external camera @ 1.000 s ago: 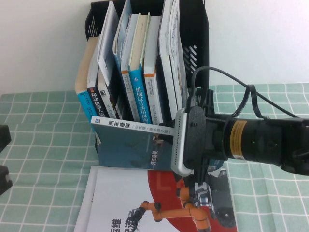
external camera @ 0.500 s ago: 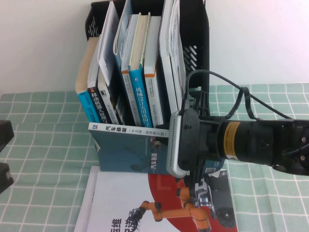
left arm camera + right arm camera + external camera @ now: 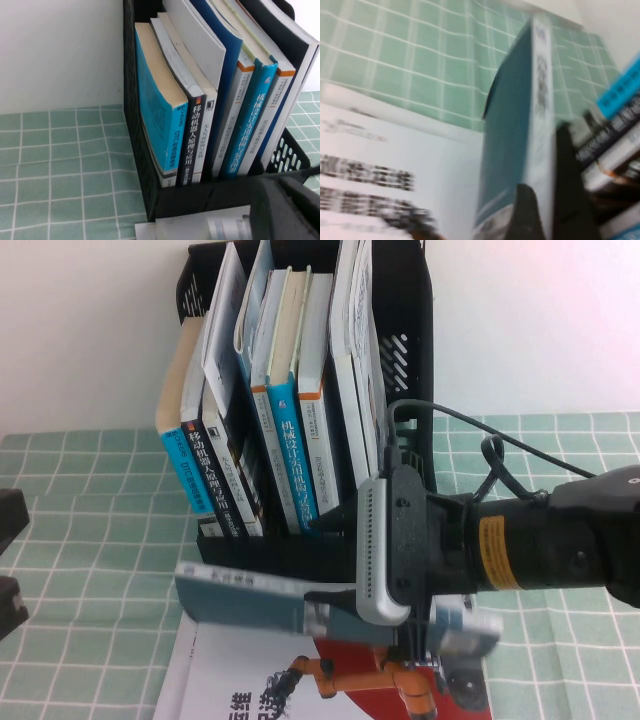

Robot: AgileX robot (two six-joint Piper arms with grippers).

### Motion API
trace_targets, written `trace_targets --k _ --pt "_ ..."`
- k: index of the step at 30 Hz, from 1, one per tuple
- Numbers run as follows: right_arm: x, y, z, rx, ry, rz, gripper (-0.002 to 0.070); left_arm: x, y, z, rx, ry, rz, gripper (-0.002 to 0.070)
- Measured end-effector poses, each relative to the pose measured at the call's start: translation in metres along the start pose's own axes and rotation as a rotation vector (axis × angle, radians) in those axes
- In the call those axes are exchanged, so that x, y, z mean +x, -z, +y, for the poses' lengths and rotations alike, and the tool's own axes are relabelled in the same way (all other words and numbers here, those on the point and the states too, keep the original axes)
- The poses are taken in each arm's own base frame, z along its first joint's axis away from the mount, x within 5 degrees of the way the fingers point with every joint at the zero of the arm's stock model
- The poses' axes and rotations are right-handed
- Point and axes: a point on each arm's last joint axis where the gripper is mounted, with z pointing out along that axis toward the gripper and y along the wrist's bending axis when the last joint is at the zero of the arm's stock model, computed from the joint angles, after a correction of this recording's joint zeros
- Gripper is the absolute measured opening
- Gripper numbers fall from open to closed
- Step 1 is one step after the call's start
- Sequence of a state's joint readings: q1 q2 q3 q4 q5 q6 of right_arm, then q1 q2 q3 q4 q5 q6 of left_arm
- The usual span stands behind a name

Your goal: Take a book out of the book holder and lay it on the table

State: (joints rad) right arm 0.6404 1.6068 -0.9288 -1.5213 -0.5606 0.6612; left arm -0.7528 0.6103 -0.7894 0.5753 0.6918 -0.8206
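The book (image 3: pixel 250 598), teal-backed with a white spine, lies tilted and blurred just in front of the black book holder (image 3: pixel 408 300), partly over a white-and-red cover. In the right wrist view the book (image 3: pixel 507 135) shows its teal back and its spine. My right gripper (image 3: pixel 325 523) hovers above it by the holder's front lip, open, with the book below its fingers (image 3: pixel 526 217). My left gripper (image 3: pixel 8 560) sits at the table's left edge, open and holding nothing. The holder (image 3: pixel 131 100) still has several upright books in it.
A white-and-red cover with an orange robot arm (image 3: pixel 240 670) lies flat on the green checked table (image 3: pixel 90 570) in front of the holder. The right arm (image 3: pixel 285 210) and its cable reach in from the right. A white wall stands behind.
The book has dropped from the right gripper's level down towards the table, and it is now blurred and tilted. The right gripper has let go of it and has moved a little sideways. The left arm is still.
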Motion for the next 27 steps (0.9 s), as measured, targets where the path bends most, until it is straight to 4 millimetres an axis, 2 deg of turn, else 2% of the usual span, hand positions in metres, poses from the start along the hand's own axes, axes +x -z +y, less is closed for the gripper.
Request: trace_targets --k 4,9,11,13,16,18,19,21,24,27 --pt "-0.011 0.012 0.008 -0.093 -0.013 -0.021 0.0486 0.0 0.0 0.0 0.001 0.003 0.001 -0.0003" --pt "-0.018 0.017 0.016 -0.182 -0.081 -0.06 0.048 0.001 0.0 0.0 0.007 0.014 0.006 -0.0002" --pt "-0.019 0.018 0.016 -0.192 -0.086 -0.067 0.0449 0.001 0.0 -0.001 0.01 0.017 0.008 -0.0003" --pt "-0.02 0.02 0.014 -0.162 -0.06 -0.052 0.0372 0.001 0.0 -0.001 0.009 0.017 0.008 -0.0003" --pt "-0.023 0.031 0.001 -0.011 0.049 0.007 0.021 0.001 0.0 -0.001 0.009 0.017 0.008 -0.0003" --pt "-0.028 0.046 -0.015 0.159 0.142 0.078 0.0095 0.001 0.0 -0.001 0.009 0.017 0.008 -0.0003" --pt "-0.031 0.056 -0.025 0.263 0.168 0.122 0.0066 0.001 0.0 -0.001 0.009 0.017 0.008 -0.0003" --pt "-0.036 0.081 -0.045 0.487 0.197 0.225 0.0027 0.001 0.0 -0.001 0.009 0.017 0.008 -0.0003" --pt "-0.039 0.12 -0.066 0.77 0.188 0.413 0.0007 0.001 0.0 0.0 0.001 0.016 0.014 -0.0003" --pt "-0.034 0.153 -0.072 0.858 0.029 0.671 0.0001 0.002 0.0 0.002 -0.018 0.005 0.019 -0.0003"
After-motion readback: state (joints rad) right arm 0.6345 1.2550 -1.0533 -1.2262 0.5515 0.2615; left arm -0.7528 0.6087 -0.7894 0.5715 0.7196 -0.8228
